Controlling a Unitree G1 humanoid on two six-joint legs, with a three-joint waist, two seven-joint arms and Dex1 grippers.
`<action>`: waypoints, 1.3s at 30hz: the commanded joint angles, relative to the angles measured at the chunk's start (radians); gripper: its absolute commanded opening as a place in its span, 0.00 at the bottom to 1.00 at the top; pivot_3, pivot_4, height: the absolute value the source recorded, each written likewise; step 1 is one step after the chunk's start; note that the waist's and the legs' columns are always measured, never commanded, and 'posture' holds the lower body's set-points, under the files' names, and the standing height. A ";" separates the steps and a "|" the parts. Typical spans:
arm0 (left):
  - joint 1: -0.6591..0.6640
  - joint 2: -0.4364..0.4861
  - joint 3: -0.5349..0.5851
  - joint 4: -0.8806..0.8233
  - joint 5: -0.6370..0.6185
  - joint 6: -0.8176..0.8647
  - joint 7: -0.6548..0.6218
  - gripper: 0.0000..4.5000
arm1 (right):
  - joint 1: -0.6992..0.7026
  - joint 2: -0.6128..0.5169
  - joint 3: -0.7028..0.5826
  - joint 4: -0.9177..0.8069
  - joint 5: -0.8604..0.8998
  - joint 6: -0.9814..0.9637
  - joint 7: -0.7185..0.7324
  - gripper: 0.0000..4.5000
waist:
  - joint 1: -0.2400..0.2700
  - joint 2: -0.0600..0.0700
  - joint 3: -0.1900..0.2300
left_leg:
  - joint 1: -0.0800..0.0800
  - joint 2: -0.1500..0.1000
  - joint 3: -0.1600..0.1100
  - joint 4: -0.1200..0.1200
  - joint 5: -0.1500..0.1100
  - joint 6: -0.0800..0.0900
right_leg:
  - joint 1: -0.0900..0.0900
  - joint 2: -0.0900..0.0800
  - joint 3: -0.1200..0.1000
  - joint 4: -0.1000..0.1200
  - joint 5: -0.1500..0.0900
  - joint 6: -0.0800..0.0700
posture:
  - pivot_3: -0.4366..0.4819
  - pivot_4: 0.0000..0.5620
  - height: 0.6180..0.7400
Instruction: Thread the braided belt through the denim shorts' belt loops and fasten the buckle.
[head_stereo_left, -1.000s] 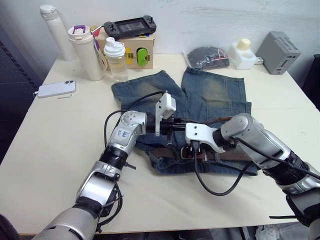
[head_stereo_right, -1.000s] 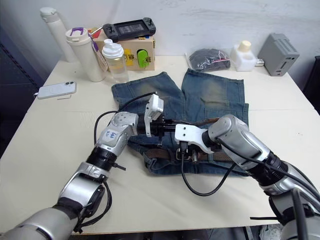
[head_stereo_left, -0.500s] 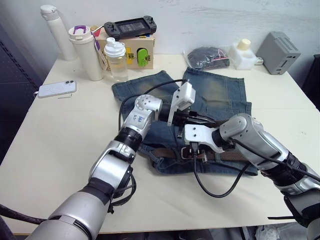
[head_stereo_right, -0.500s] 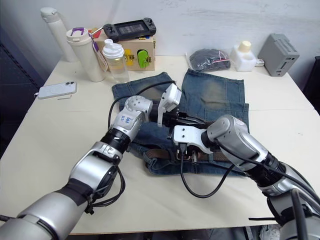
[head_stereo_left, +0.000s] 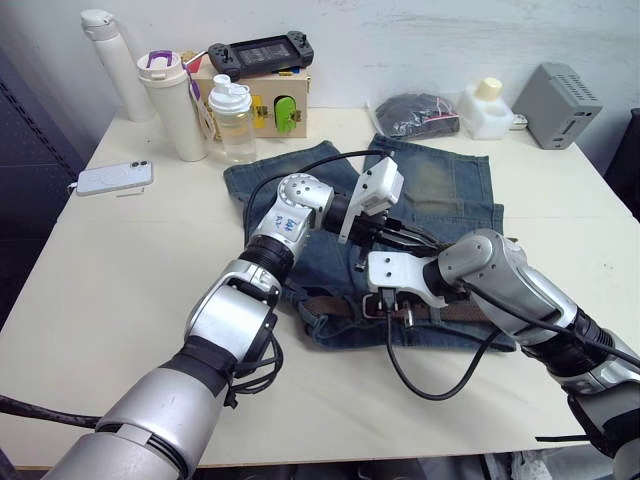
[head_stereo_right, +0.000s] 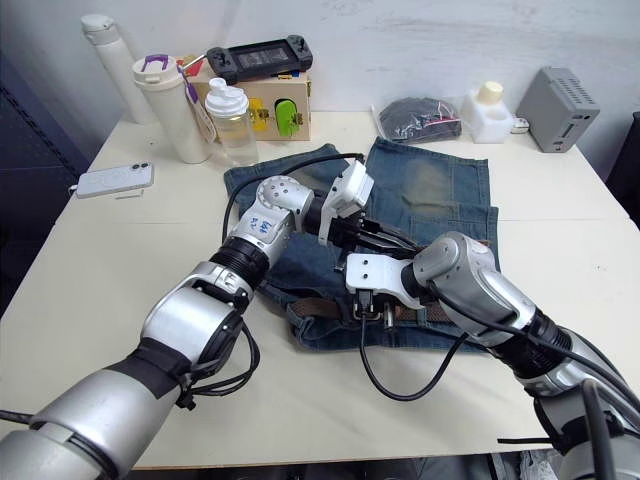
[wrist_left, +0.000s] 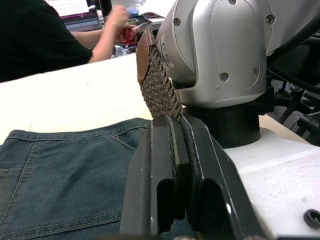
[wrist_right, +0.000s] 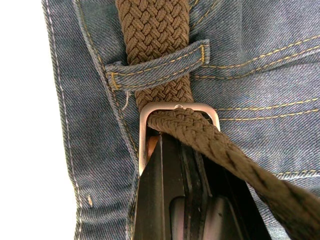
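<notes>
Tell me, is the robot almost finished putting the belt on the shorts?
Nearly. The braided belt already runs under a belt loop on the denim shorts and through the buckle. The left gripper grips the belt's free end while the right gripper sits at the buckle. Fastening isn't visibly finished.

The braided belt (wrist_right: 159, 45) is coarse woven cord, matt, with a smooth leather tip (wrist_left: 142, 56). The buckle (wrist_right: 178, 111) is smooth copper-coloured metal. The denim shorts (wrist_right: 250, 80) are faded twill (yellow stitching). The table (head_stereo_left: 130, 270) is smooth matt.
</notes>
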 joint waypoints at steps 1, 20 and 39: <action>-0.129 -0.037 0.101 -0.043 -0.069 -0.058 0.000 0.00 | 0.136 0.044 0.173 0.063 0.015 0.023 0.033 0.01 | 0.000 0.000 0.000 | 0.000 0.000 0.000 0.000 0.000 0.000 | 0.000 0.000 0.000 0.000 0.000 0.000 | 0.48 0.27 0.59; -0.269 -0.071 0.182 -0.010 -0.108 -0.056 -0.028 0.00 | 0.149 0.062 0.193 0.058 -0.014 0.023 0.032 0.01 | 0.000 0.000 0.000 | -0.001 0.000 0.000 0.000 0.000 0.000 | -0.001 0.000 -0.001 0.001 0.000 0.000 | 0.48 0.27 0.59; -0.170 -0.072 0.227 -0.108 -0.119 -0.014 0.045 0.00 | 0.166 0.075 0.158 0.049 -0.029 0.041 0.032 0.01 | -0.003 0.000 0.000 | -0.001 0.000 0.001 0.000 0.000 0.000 | -0.002 0.000 -0.001 0.001 0.000 0.000 | 0.48 0.27 0.59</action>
